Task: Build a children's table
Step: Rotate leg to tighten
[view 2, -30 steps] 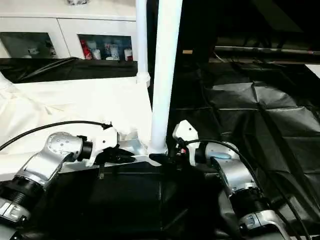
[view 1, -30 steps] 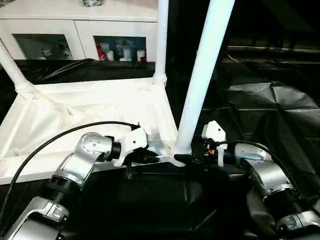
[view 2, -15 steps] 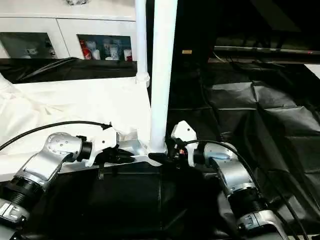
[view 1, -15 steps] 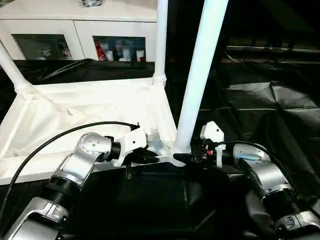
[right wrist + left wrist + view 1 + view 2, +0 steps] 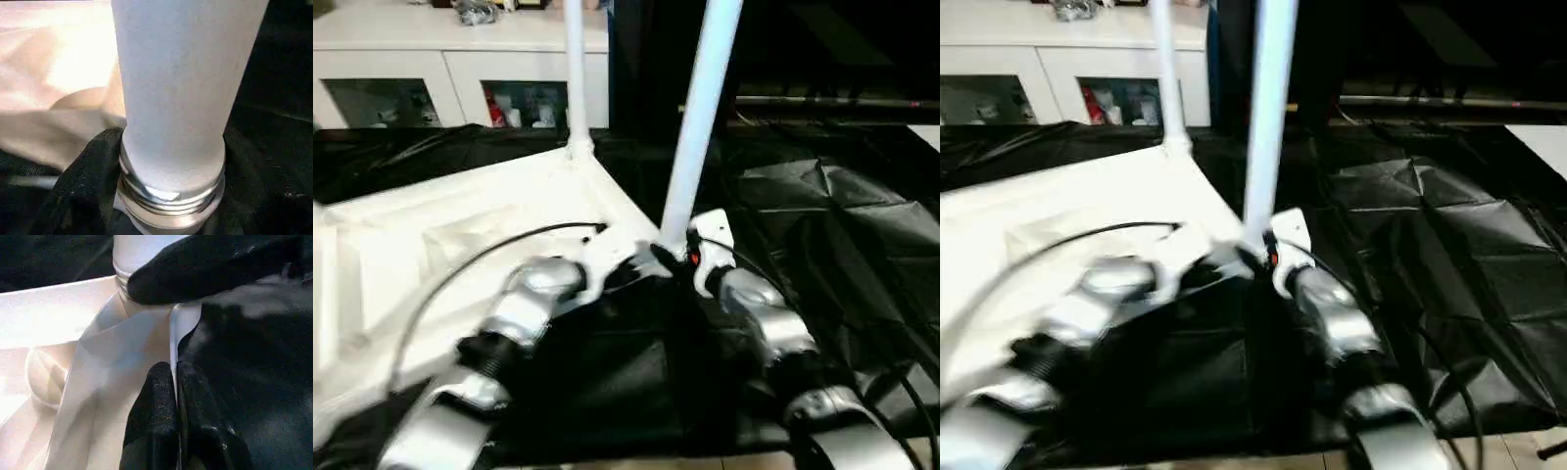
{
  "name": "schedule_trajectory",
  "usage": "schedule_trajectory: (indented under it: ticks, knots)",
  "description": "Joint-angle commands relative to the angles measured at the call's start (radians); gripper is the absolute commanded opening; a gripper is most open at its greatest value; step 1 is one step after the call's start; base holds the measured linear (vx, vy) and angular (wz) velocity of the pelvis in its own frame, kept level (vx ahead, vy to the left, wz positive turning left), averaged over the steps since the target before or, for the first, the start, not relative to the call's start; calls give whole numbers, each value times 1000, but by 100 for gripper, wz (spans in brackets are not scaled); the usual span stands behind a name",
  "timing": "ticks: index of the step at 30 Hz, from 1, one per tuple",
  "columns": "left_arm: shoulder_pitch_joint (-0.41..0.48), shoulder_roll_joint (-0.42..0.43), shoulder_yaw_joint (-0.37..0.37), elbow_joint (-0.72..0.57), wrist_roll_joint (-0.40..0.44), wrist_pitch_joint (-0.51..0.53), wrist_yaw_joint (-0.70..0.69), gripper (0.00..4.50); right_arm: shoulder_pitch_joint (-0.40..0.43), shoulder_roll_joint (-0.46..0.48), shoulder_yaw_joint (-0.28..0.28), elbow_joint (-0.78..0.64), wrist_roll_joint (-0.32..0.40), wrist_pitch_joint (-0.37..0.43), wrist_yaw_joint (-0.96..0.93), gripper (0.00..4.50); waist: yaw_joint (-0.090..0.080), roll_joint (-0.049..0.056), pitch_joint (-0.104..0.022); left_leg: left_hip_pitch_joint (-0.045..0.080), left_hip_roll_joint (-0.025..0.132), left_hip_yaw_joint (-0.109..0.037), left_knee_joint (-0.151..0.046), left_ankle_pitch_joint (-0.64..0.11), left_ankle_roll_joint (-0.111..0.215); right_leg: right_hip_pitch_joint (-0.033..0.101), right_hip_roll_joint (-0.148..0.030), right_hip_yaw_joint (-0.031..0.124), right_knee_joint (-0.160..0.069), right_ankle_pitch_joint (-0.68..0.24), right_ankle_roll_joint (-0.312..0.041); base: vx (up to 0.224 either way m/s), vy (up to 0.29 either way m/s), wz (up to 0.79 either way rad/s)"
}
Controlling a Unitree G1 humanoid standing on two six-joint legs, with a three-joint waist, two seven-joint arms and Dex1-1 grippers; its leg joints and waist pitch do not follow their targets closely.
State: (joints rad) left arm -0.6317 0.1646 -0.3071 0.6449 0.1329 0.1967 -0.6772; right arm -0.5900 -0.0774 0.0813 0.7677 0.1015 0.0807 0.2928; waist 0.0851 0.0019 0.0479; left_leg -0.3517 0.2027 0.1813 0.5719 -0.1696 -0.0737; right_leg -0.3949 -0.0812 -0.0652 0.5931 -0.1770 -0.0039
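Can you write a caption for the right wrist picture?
Right gripper hugs the base of a white table leg.

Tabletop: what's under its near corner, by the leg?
Black sheeting runs out from under the tabletop. Below the leg, silver screw threads still show above the corner socket. What lies directly under the panel is covered.

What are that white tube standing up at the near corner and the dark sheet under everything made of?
The near leg looks like matte white plastic, with a finely grainy surface and shiny, metal-looking threads showing at its base. The dark sheet seems to be thin, glossy black plastic film, judging by its creases and shiny folds; it could be a coated fabric.
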Motion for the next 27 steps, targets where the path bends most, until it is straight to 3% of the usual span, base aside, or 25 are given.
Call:
schedule_trajectory:
  ticks: [1,5,8,15,18,19,20,23,24,27]
  knots:
    - [4,-42,-39,42,21,22,40,0,-8,-9,-13,106,-63,26,-115,273,-5,-6,-47,16,13,-18,-70,-411,-25,20,-63,26,-113,-595,-81,0,0,0]
    - [2,-44,-41,50,31,-2,26,0,-14,-1,-24,112,-51,-10,-74,273,-2,-3,-50,13,16,-20,-73,-413,-12,19,-64,26,-114,-562,-75,0,0,0]
    - [8,-23,-35,50,33,-13,20,0,-15,-4,-44,102,-31,-45,-61,342,-2,-3,-51,12,17,-18,-75,-415,-7,19,-62,28,-109,-527,-89,0,0,0]
    - [29,44,-17,44,25,-51,-33,0,-19,-61,-49,55,-5,-114,47,399,7,-5,-56,6,19,-10,-71,-350,8,23,-62,37,-94,-414,-135,0,0,0]
    - [45,104,-8,36,16,-118,-81,0,59,-139,-20,-119,102,-6,390,399,19,-7,-59,-2,22,-10,-71,-304,44,39,-57,39,-85,-330,-134,0,0,0]
    - [51,119,-8,34,11,-134,-105,0,92,-172,10,-175,112,-4,474,399,19,-6,-59,-3,26,-11,-71,-294,44,38,-59,40,-81,-311,-139,0,0,0]
    - [55,130,-9,32,8,-144,-122,0,114,-194,29,-211,118,-5,527,399,19,-8,-59,-11,22,-11,-71,-280,50,47,-57,36,-79,-293,-141,0,0,0]
    - [71,159,-7,18,-16,-196,-198,0,165,-252,71,-297,143,28,645,399,17,-6,-62,-16,23,-13,-70,-251,45,49,-60,35,-76,-295,-143,0,0,0]
    - [81,171,-6,0,-34,-207,-240,0,176,-269,80,-317,151,43,675,399,14,-7,-63,-14,24,-11,-67,-231,47,46,-59,37,-72,-257,-167,0,0,0]
    - [113,202,-7,-70,-85,-218,-353,0,191,-294,97,-343,146,44,719,399,16,-2,-62,-10,27,-10,-67,-234,42,43,-60,38,-70,-247,-191,0,0,0]
